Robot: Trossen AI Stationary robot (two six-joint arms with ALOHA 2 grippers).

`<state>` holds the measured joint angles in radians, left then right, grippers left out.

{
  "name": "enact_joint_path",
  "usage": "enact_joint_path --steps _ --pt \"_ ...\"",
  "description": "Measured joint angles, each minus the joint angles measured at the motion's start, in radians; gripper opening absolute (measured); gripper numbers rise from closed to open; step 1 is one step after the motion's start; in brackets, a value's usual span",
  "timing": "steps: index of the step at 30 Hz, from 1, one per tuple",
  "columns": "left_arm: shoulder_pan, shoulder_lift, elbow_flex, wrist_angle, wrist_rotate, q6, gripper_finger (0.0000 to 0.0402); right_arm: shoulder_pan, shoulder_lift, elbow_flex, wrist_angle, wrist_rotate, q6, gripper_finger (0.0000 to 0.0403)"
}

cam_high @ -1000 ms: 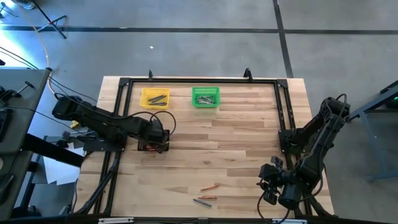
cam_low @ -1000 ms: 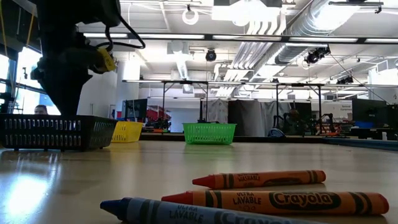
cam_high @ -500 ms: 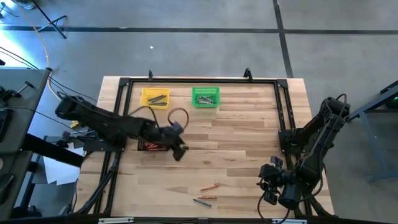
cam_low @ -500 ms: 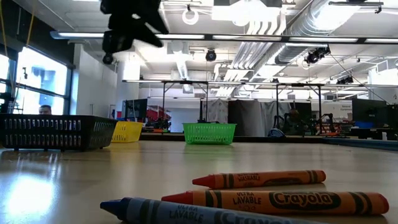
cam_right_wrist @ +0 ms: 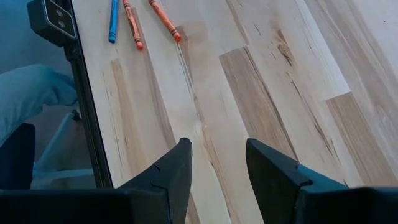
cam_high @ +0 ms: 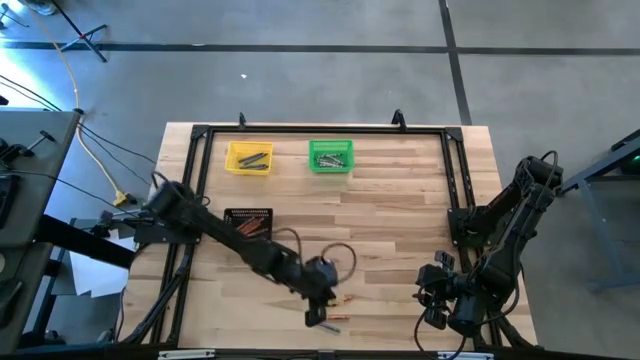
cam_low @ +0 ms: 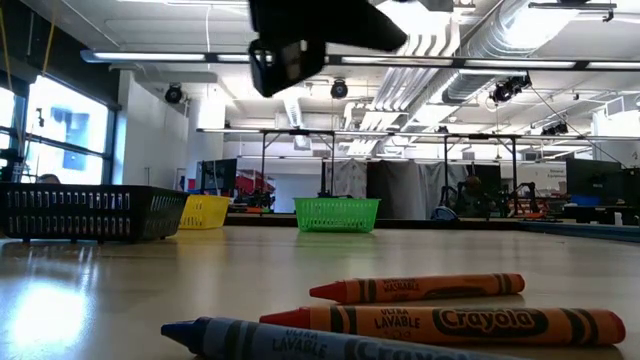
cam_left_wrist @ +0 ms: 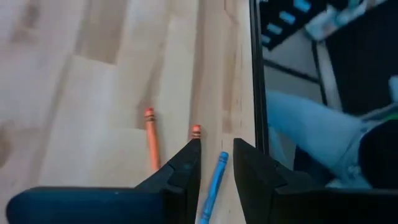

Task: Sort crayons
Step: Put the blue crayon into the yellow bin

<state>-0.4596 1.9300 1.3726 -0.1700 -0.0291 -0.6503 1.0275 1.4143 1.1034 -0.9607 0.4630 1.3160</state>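
The left gripper (cam_high: 318, 312) hangs over the near edge of the wooden counter (cam_high: 400, 220), right above three loose crayons. Its fingers (cam_left_wrist: 186, 171) stand slightly apart with nothing between them. In the left wrist view a blue crayon (cam_left_wrist: 215, 177) lies in line with the gap between them, an orange-red one (cam_left_wrist: 196, 130) pokes out past one fingertip, and a second orange-red one (cam_left_wrist: 150, 138) lies just beside it. From table height the same three lie close together at the front: the blue crayon (cam_low: 300, 342) nearest, then an orange crayon (cam_low: 450, 325), and a red-tipped one (cam_low: 420, 288) behind them.

The right gripper (cam_high: 432, 300) waits at the near right corner of the counter, well apart from the crayons. Its fingers (cam_right_wrist: 174, 174) are spread open and hold nothing.

At the far side of the counter stand a yellow bin (cam_high: 249, 158) and a green bin (cam_high: 330, 156), each with several crayons inside. A black mesh bin (cam_high: 248, 222) sits on the left part of the counter with orange-red crayons in it.
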Motion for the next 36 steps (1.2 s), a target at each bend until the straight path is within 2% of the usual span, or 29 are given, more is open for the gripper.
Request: enact_joint_path --steps 5,12,16,27,36 --pt "-0.031 0.122 0.122 -0.078 0.036 0.026 0.0078 0.000 0.000 0.000 0.003 -0.003 -0.015 0.0146" --pt "-0.086 0.234 0.200 -0.139 0.081 0.060 0.0078 0.000 0.000 0.000 0.003 -0.027 -0.016 0.0146" --pt "-0.114 0.240 0.203 -0.174 0.082 0.093 0.0078 0.000 0.000 0.000 0.004 -0.029 -0.016 0.0146" --pt "-0.136 0.239 0.203 -0.246 -0.045 0.247 0.0078 0.000 0.000 0.000 0.004 -0.029 -0.016 0.0146" --pt "-0.122 0.239 0.203 -0.253 -0.050 0.262 0.0078 0.000 0.000 0.000 0.001 -0.029 -0.016 0.0146"
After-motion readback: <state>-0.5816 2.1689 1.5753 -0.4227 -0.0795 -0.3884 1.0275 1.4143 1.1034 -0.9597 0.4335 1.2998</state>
